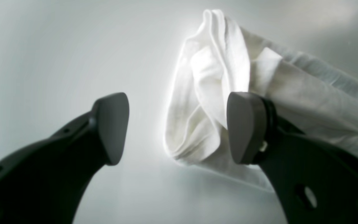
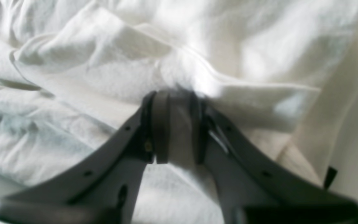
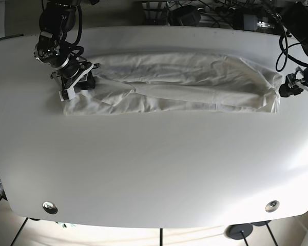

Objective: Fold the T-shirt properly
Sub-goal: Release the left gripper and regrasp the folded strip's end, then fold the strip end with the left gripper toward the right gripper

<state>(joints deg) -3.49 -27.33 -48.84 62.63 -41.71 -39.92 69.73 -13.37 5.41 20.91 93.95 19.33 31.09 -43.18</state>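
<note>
while the white cotton t-shirt (image 3: 179,84) lies stretched as a long, narrow band across the far half of the pale, rounded tabletop (image 3: 154,169), i read the lengthwise folds as largely done: the cloth is doubled over itself, only plain white shows, and no print is visible from the base view. its surface is rumpled, with a ridge running along the middle, so i would not call the band tidy.

from the right wrist view, my right gripper (image 2: 179,124) has its dark grey jaws pinched narrow on a fold of the fabric at the shirt's end, which sits on the left in the base view. my left gripper (image 1: 177,127) is at the other end; its jaws stand wide apart with nothing between them, one black finger (image 1: 247,127) just against the bunched end of the cloth, the other over bare table.

what remains, in my judgement, is the crosswise folding: bringing one end over toward the other, perhaps more than once, then smoothing. i'd put the task around its middle.
</note>
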